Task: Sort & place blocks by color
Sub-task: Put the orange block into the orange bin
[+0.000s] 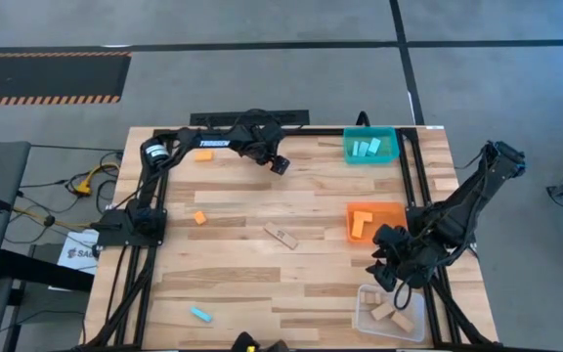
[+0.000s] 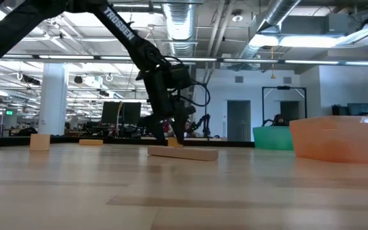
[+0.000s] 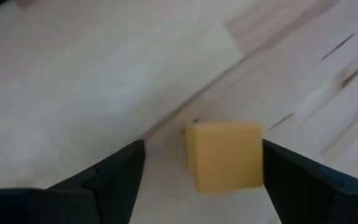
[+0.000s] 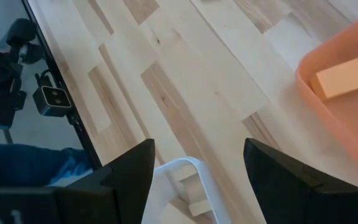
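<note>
My left gripper [image 1: 280, 164] [image 3: 204, 146] is open and low over the far middle of the table. A small yellowish-tan block [image 3: 224, 155] stands on the table between its fingers; in the high view the gripper hides it. Loose blocks lie flat on the table: two orange ones [image 1: 203, 154] [image 1: 199, 217], a tan one [image 1: 281, 236] [image 2: 183, 153] and a cyan one [image 1: 200, 314]. My right gripper [image 1: 384, 266] [image 4: 197, 149] hangs open and empty between the orange bin [image 1: 374, 223] and the clear bin [image 1: 391, 311]. My left gripper's fingers stand on either side of the yellowish-tan block, coming from above. One finger [image 3: 291, 177] lies right at the block's side [image 3: 257, 155]; whether it touches it I cannot tell. The other finger stands apart from the block.
The teal bin [image 1: 370, 147] at the far right holds cyan blocks. The orange bin holds an orange block [image 4: 347, 78], and the clear bin [image 4: 185, 165] holds tan blocks. A black frame runs along the table's edges. Bare wood lies between the loose blocks.
</note>
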